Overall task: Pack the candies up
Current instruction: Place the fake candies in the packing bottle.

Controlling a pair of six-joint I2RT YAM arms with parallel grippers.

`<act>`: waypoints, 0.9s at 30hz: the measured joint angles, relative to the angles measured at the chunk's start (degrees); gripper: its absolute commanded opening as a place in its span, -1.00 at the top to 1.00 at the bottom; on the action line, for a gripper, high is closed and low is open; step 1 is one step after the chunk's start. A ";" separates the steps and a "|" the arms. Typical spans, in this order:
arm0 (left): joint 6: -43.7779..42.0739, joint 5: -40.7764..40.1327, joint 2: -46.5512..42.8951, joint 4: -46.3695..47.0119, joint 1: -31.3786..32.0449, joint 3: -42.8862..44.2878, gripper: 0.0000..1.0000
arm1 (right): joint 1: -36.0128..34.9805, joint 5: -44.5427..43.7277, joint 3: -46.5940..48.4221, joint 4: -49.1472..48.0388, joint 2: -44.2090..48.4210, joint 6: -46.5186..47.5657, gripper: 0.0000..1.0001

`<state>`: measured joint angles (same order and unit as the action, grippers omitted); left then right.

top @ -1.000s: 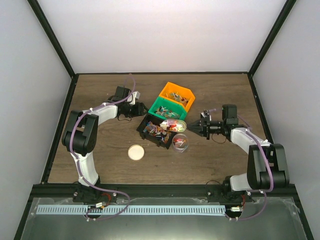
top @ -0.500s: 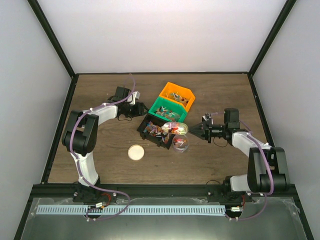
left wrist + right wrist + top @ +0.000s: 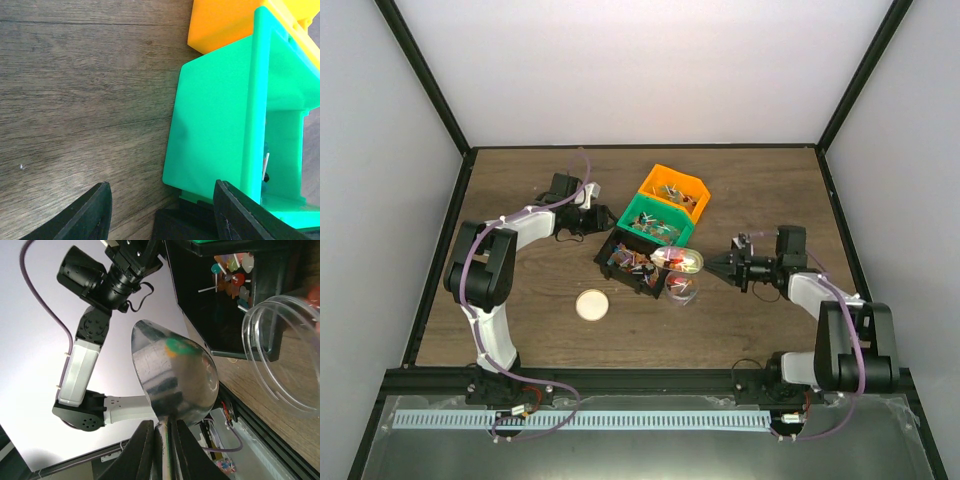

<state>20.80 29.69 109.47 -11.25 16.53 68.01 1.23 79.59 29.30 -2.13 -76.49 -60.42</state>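
Nearest the front edge of the table point(image 3: 520, 300), left of centre, a round beige lid point(image 3: 590, 305) lies flat by itself. Behind it and to the right stands a clear round tub point(image 3: 695, 298), open-topped, touching the near right corner of the black bin point(image 3: 616, 250), with a few candies point(image 3: 682, 287) in its bottom.

The right gripper point(image 3: 164, 426) reaches in from the table's right edge, its jaws pinched tight on the thin handle of a silver scoop point(image 3: 172, 375). The scoop's long axis runs across the table, handle toward the right edge and bowl pointing left at the bins. The bowl carries a small heap of candies stretched along that same line, and it hangs over the right end of the black bin, just behind the tub.

The candies in the black bin are a jumble, their white sticks pointing every way. The green bin point(image 3: 642, 210) sits against its far side and the orange bin point(image 3: 665, 175) beyond that, the row slanting toward the far right corner; both hold candies too small to tell which way they point.

The left gripper point(image 3: 160, 195) sits by the green bin's left wall; its jaws are about half apart with nothing held.
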 measured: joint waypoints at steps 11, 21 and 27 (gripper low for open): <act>0.92 0.83 0.02 1.18 0.02 -0.66 -0.15 | 8.39 1.81 -3.41 7.45 7.76 5.18 0.99; 1.53 1.25 0.02 1.77 0.02 -1.01 -0.15 | 14.16 2.62 -9.44 20.24 15.23 13.27 0.99; 1.57 1.46 0.02 1.77 0.02 -1.07 -0.15 | 14.78 1.75 -10.62 24.63 19.47 14.43 0.99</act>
<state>22.37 31.16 109.49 -9.47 16.56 66.94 16.01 81.34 18.68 22.50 -57.01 -46.00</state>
